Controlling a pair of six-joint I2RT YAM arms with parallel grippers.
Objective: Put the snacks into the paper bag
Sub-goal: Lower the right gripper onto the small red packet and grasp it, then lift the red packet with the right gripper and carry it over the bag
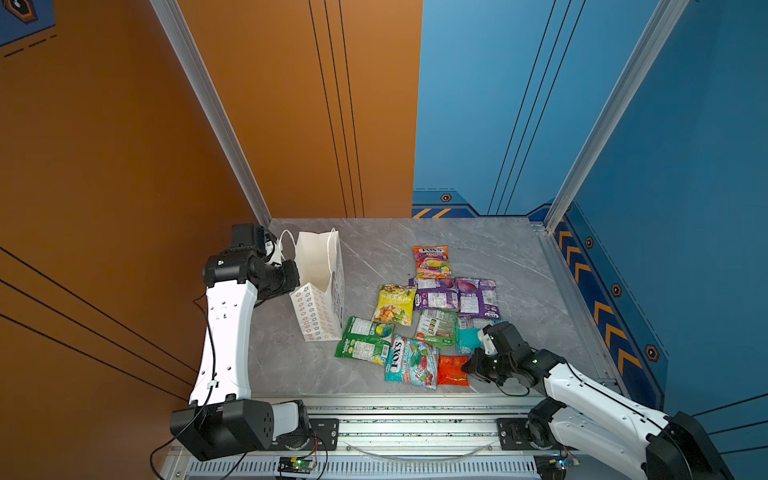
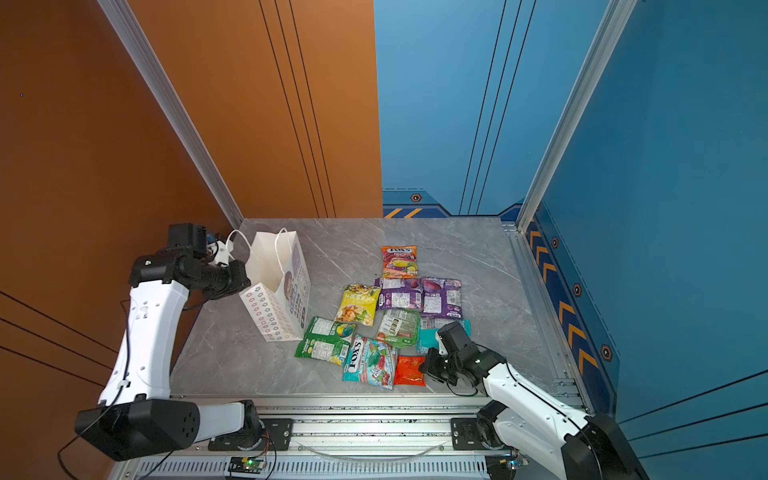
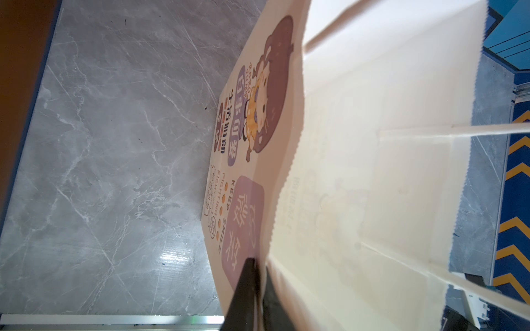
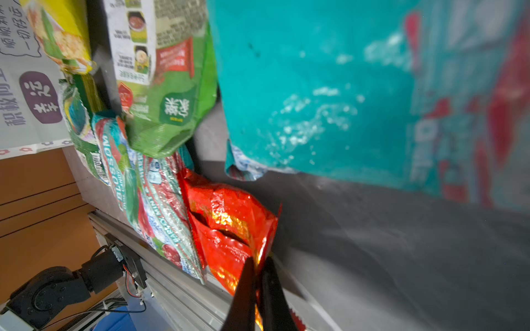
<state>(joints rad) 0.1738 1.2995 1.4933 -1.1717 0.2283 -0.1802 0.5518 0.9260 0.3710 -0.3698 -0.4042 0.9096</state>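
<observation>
the step in hand is the first pick: the right gripper (image 4: pixel 258 266) has its fingers pinched on the near right edge of the red packet (image 4: pixel 229 226), which lies at the near right corner of the snack spread, touching the fox's mint blossom packet (image 1: pixel 409 359) on its left. the left gripper (image 3: pixel 256 265) has its fingers pressed together on the rim of the paper bag (image 1: pixel 318 291), holding its mouth open at the far left of the table (image 1: pixel 498 257); the bag looks empty, though its floor is poorly seen. next, i judge, the red packet must be lifted clear and carried left over the other snacks to the bag's mouth. the packet lies close to the table's near edge and rail; above the spread there is open room, but the bag's cord handles (image 1: pixel 332 245) stand by the opening.
</observation>
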